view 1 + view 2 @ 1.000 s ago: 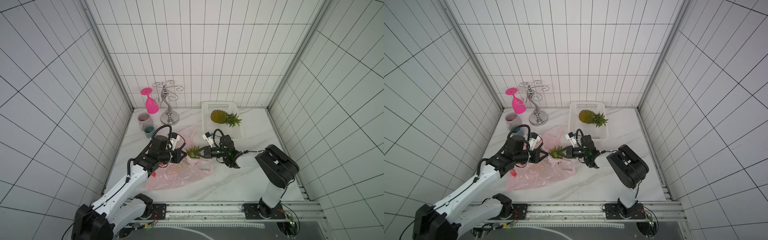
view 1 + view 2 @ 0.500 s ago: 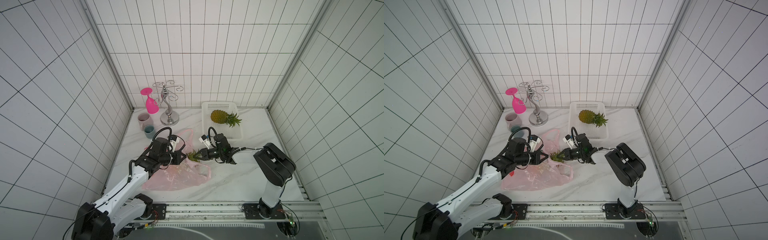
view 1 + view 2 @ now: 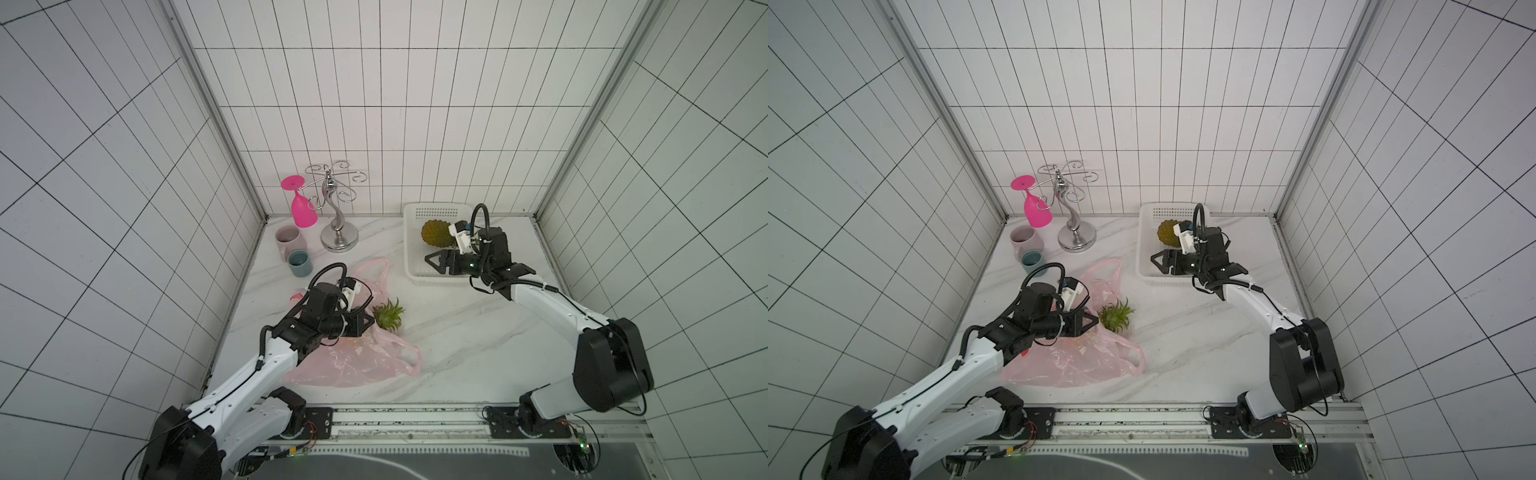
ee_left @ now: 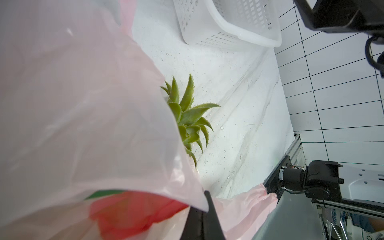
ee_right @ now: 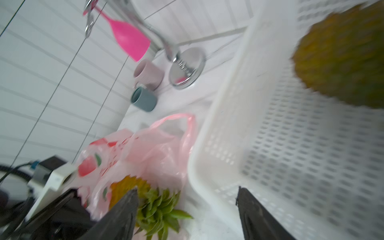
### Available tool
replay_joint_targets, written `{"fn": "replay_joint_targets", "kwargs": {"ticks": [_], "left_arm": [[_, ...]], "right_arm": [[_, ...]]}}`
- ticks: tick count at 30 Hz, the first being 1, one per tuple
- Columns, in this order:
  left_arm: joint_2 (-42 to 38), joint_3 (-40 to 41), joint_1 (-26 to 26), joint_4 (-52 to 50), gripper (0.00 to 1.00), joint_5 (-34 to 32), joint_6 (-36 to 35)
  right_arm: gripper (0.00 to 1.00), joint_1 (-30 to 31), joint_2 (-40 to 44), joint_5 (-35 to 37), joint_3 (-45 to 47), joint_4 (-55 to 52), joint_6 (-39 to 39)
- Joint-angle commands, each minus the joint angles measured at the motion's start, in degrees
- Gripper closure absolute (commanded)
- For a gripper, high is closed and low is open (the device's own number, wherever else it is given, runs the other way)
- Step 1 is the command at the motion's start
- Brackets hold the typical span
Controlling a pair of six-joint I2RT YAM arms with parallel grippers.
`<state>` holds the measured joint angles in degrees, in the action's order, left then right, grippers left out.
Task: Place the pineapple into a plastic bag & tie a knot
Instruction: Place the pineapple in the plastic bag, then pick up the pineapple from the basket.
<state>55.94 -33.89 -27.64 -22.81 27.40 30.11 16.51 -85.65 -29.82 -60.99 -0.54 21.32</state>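
The pale-pink plastic bag (image 3: pixel 357 361) lies crumpled at the front left of the table in both top views (image 3: pixel 1075 365). The pineapple sits inside its mouth, and the green crown (image 3: pixel 388 316) sticks out toward the right. My left gripper (image 3: pixel 371 322) is shut on the bag's upper edge (image 4: pixel 83 104) beside the crown (image 4: pixel 187 118). My right gripper (image 3: pixel 430 262) hangs open over the white basket (image 3: pixel 419 276), apart from the pineapple (image 5: pixel 128 185), with nothing between its fingers. Both handle loops lie loose; no knot is tied yet.
A second pineapple (image 3: pixel 436 232) lies in the basket, just behind the right gripper. At the back left stand a silver glass rack (image 3: pixel 338 239) with a pink goblet (image 3: pixel 303 212), plus a pink mug (image 3: pixel 287 239) and a grey-blue mug (image 3: pixel 299 262). Tiled walls close three sides.
My right gripper let go of the pineapple's crown, opened, and drew back right to above the basket. The left gripper kept its hold on the bag.
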Motion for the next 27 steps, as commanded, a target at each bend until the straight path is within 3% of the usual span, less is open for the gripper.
{"fn": "replay_joint_targets", "kwargs": {"ticks": [1,4,7,15,27], "left_arm": [[-1.7,0.8,-1.3,1.8,1.00,-2.1,1.5],[-2.7,1.1,-2.2,1.5,1.00,-3.1,2.1],[-3.4,1.6,-2.3,1.6,1.00,-3.5,2.7],[-4.1,1.7,-2.3,1.5,1.00,-2.9,2.7],[-4.2,2.0,-2.3,1.6,1.00,-2.3,2.7]], "right_arm": [[0.20,-4.4,-2.2,15.1,-9.0,-7.2,-3.7],[0.16,-7.1,-6.0,21.8,-13.4,-9.3,-4.1],[0.14,-8.9,-9.7,23.7,-16.1,-9.2,-3.6],[0.15,-9.4,-18.2,21.9,-22.8,-8.6,-1.5],[0.49,-9.3,-24.9,15.3,-26.8,-4.9,3.5]]}}
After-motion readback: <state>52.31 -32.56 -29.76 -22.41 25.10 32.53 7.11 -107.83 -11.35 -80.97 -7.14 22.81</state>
